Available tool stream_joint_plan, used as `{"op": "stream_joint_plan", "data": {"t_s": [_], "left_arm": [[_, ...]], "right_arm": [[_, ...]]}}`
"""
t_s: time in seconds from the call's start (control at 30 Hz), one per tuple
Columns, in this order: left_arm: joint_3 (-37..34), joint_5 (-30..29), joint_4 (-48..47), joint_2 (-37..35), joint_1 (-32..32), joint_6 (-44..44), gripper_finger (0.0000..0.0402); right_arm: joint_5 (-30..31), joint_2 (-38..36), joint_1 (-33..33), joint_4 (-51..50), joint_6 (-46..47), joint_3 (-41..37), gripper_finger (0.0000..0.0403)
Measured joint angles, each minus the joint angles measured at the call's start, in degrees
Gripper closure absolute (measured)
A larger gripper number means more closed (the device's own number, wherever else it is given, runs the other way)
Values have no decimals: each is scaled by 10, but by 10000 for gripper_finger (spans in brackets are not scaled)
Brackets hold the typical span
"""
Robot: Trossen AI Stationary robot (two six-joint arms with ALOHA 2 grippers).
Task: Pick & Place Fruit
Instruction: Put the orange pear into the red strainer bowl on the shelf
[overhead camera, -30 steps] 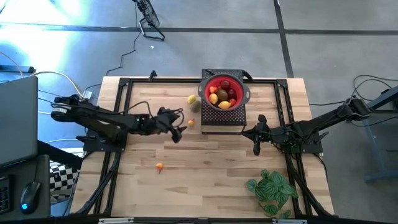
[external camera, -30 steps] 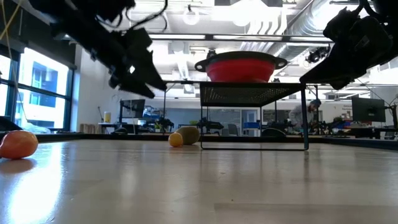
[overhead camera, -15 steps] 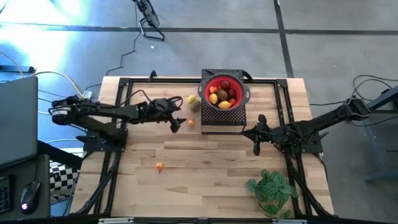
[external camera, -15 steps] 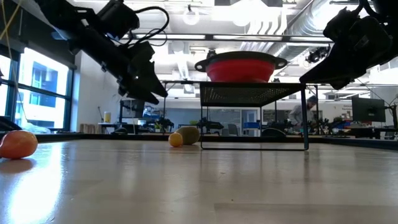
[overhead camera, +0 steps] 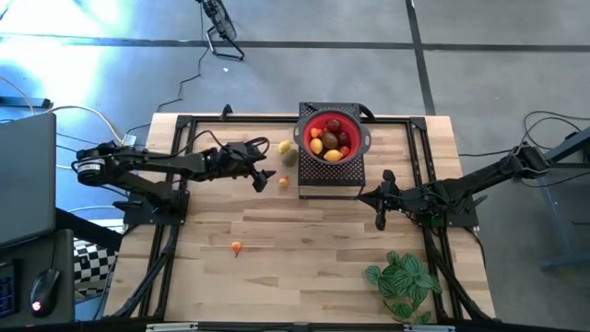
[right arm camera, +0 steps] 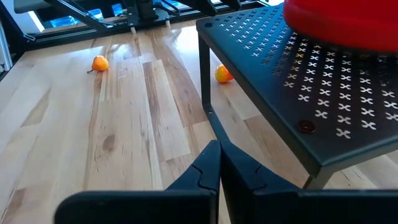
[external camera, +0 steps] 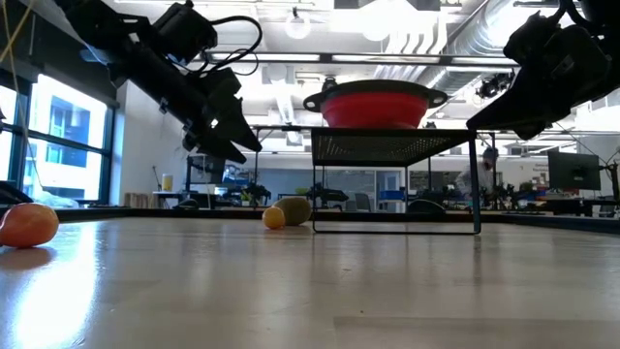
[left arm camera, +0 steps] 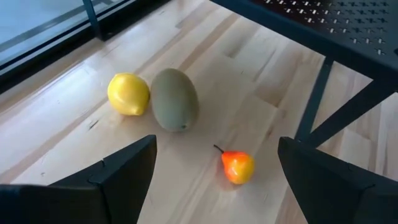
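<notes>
Here, left end effector (left arm camera: 214, 171) spread above pear (left arm camera: 237, 167).

A light wooden counter (overhead camera: 304, 249) stands on a grey floor (overhead camera: 479, 65). Behind it is an open office with a tall window (external camera: 58, 145), ceiling ducts (external camera: 494, 29), bright lamps (external camera: 297, 24) and distant desks (external camera: 542, 199) with monitors.

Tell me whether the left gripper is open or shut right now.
Open. In the left wrist view the left gripper has its two fingers spread wide apart, with the small orange pear between them, not gripped.
</notes>
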Motion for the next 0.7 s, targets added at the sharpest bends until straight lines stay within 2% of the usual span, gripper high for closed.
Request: {"op": "stream_joint_plan", "data": {"t_s": [0.5, 0.7], "left_arm": [[0, 1, 1, 0, 0, -3, 71], [0, 2, 4, 0, 0, -50, 71]], "right_arm": [[0, 0, 0, 0, 0, 0, 401], [0, 0, 0, 0, 0, 0, 401]]}}
